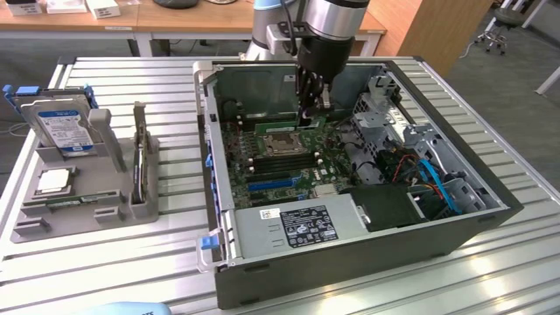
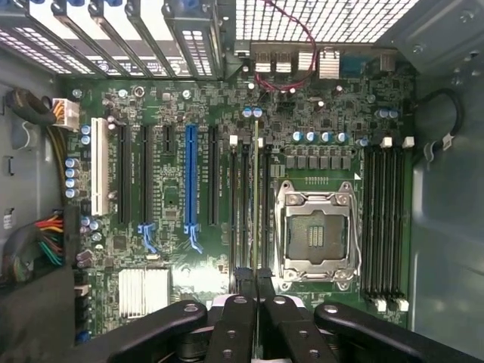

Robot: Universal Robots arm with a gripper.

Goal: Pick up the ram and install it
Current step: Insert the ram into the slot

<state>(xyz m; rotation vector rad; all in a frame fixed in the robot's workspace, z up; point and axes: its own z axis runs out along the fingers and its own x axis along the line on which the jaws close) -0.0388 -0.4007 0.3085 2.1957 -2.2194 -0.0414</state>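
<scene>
**Ram over its slot, gripper clamped on it**

Exterior view. The arm reaches down into the open case [image 1: 490, 216]. The gripper [image 1: 308, 117] is still well above the board [image 1: 280, 174] and clenched on the ram [image 1: 275, 123]. The ram hangs on edge over the slots between the socket [image 1: 282, 144] and the blue slot, well above the board. It does not touch a slot yet.

Judgement on the step: seating goes well only if the stick stays square to the slot along its whole length, with no tilt at either end. The push should go straight down and even. The chassis wall and drive cage crowd the gripper, so sideways correction has little room.

The desk [image 1: 131, 262] is ribbed metal, pale and slatted. On it, at the exterior view's left, stands a grey holder [image 1: 26, 230] with a hard drive [image 1: 61, 125] upright and a CPU [image 1: 54, 180] lying flat. Beyond the desk: wooden tables, grey floor and a rolling chair [image 1: 500, 26] in the far corner.

Wrist view. Looking down past the black gripper [image 2: 255, 283], the ram [image 2: 255, 197] shows edge-on as a thin line. It runs along the bank of slots [image 2: 243, 204] between the socket [image 2: 316, 234] and the blue slot [image 2: 190, 181]. It looks parallel to the slots. Which slot it sits over I cannot tell for sure. The end latches are too small to read as open or shut, so that wants checking before pressing.
</scene>
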